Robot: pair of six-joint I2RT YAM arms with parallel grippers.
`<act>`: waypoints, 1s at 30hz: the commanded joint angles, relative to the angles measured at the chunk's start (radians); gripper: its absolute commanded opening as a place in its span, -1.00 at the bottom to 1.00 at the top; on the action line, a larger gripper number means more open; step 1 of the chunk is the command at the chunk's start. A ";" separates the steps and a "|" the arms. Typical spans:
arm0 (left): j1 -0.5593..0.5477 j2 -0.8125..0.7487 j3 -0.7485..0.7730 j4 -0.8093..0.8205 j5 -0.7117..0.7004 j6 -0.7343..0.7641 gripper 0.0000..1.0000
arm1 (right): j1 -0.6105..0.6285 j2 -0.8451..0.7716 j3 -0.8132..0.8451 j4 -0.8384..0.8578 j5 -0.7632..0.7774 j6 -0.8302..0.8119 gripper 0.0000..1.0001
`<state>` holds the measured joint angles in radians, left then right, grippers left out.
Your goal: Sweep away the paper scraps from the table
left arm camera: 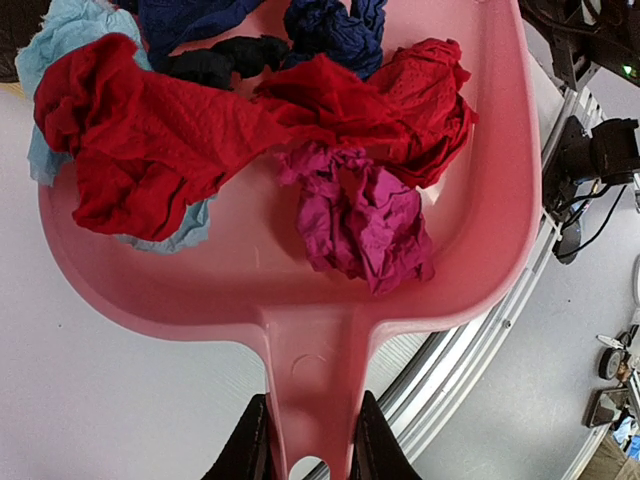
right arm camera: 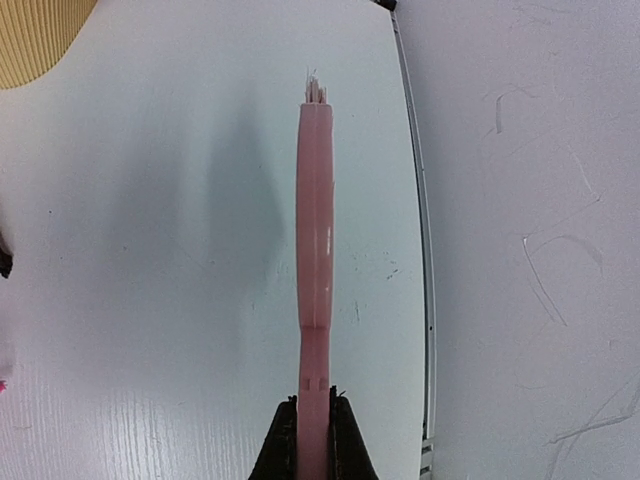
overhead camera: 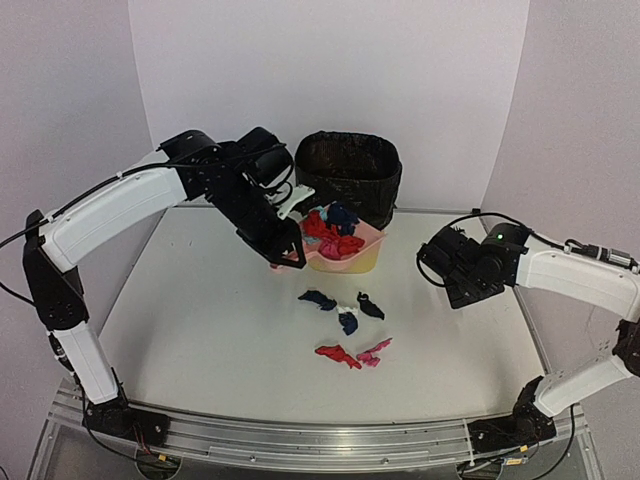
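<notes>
My left gripper [left arm camera: 310,440] is shut on the handle of a pink dustpan [left arm camera: 480,250], held just in front of the black bin [overhead camera: 348,175]. In the pan lie paper scraps: red [left arm camera: 150,140], magenta [left arm camera: 365,215], navy [left arm camera: 320,30], black [left arm camera: 215,60] and light blue [left arm camera: 60,40]. Loose scraps remain on the table [overhead camera: 200,330]: navy [overhead camera: 317,298], black [overhead camera: 370,306], another navy [overhead camera: 348,322], red [overhead camera: 337,354] and pink [overhead camera: 373,352]. My right gripper [right arm camera: 313,430] is shut on a pink brush [right arm camera: 315,220] held above the table's right side, apart from the scraps.
The bin stands at the back middle against the white wall. A metal rail [overhead camera: 320,440] runs along the table's front edge, and the right edge [right arm camera: 425,300] lies close beside the brush. A tan ribbed surface [right arm camera: 35,35] shows in the corner of the right wrist view.
</notes>
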<state>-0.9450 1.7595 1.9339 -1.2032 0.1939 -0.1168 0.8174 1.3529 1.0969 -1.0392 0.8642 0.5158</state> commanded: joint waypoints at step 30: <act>0.045 0.180 0.416 -0.001 -0.121 0.112 -1.00 | -0.008 -0.001 -0.083 -0.004 -0.077 0.053 -1.00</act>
<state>-0.9136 1.9287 2.2808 -1.2480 0.0750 -0.0257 0.8135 1.3816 1.0309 -1.0391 0.7985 0.5514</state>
